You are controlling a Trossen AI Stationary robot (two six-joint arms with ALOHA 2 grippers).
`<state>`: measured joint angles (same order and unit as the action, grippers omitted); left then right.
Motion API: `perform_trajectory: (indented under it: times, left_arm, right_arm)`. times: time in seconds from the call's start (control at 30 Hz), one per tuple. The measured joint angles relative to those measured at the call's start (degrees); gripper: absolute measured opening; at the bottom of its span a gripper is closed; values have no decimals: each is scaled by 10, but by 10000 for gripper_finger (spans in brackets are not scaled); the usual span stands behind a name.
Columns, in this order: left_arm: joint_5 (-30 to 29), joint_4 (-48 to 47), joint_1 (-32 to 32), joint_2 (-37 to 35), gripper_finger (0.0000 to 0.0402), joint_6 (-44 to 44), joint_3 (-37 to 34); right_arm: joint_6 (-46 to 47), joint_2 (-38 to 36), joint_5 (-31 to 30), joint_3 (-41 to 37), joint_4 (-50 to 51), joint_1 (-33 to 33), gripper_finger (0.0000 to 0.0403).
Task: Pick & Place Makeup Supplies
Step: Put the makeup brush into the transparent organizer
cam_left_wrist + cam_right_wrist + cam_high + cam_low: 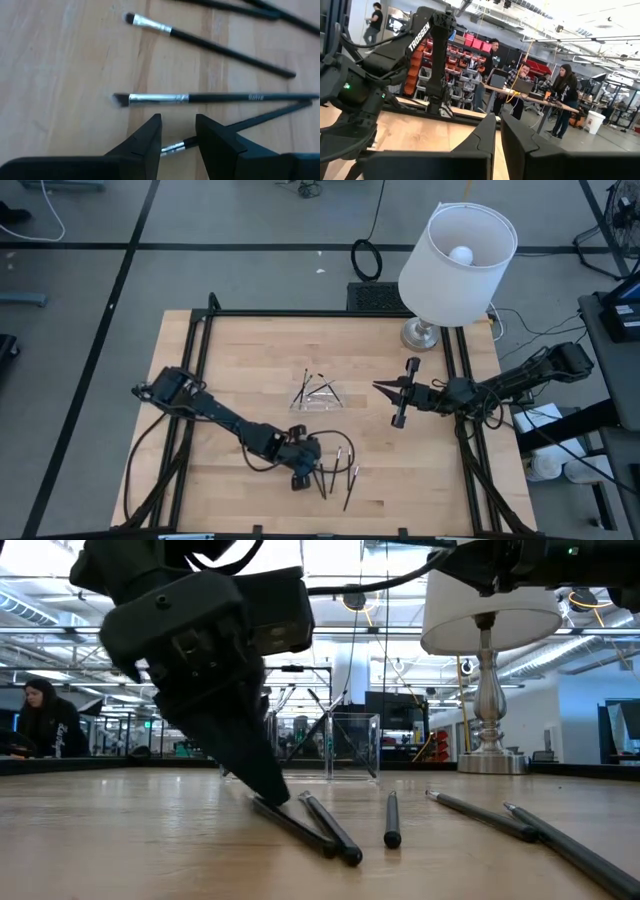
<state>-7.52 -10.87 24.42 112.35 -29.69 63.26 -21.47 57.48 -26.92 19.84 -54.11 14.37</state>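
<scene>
With its fingers spread along one brush point(176, 146) on the table, the left gripper point(178, 134) is at the pick step; it is not yet lined up to close squarely. Other brushes point(340, 470) lie just beside it, more in the tray point(316, 395). Well apart, the right gripper point(385, 388) hovers pressed together.

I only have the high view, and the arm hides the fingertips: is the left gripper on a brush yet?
Observer: Not gripped. In the left wrist view the left gripper stands open, over one brush that runs from finger to finger.
Operator: Is it down at the table?
Observer: Yes, the low view shows its fingertips down at the wood.
Operator: And the right one?
Observer: The right gripper is shut, holding nothing.
</scene>
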Motion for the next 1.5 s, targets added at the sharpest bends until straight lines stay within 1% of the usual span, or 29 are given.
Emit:
perform_trajectory:
  times: [0.2,0.43,0.6,0.87,1.07,1.23,1.33,1.5]
  left_arm:
    - [-7,-42,12,-2,131,23,1]
    - [-10,-98,27,-13,131,10,0]
    - [-21,-97,31,-13,131,22,-1]
    - [-14,-112,32,-21,131,22,-2]
    - [-16,-168,36,-58,131,20,-6]
    - [-56,-224,47,-103,131,-6,-5]
    - [-70,-254,60,-121,131,-29,-5]
    - [-73,-263,93,-133,131,-54,-4]
  right_arm:
    - [0,0,0,0,1,0,20]
    - [-1,0,0,0,0,0,20]
    - [-1,0,0,0,0,0,20]
    - [-2,0,0,0,0,0,20]
    - [-2,0,0,0,-2,0,20]
    - [-2,0,0,0,-4,0,20]
    - [-2,0,0,0,-4,0,20]
    - [-2,0,1,0,3,0,20]
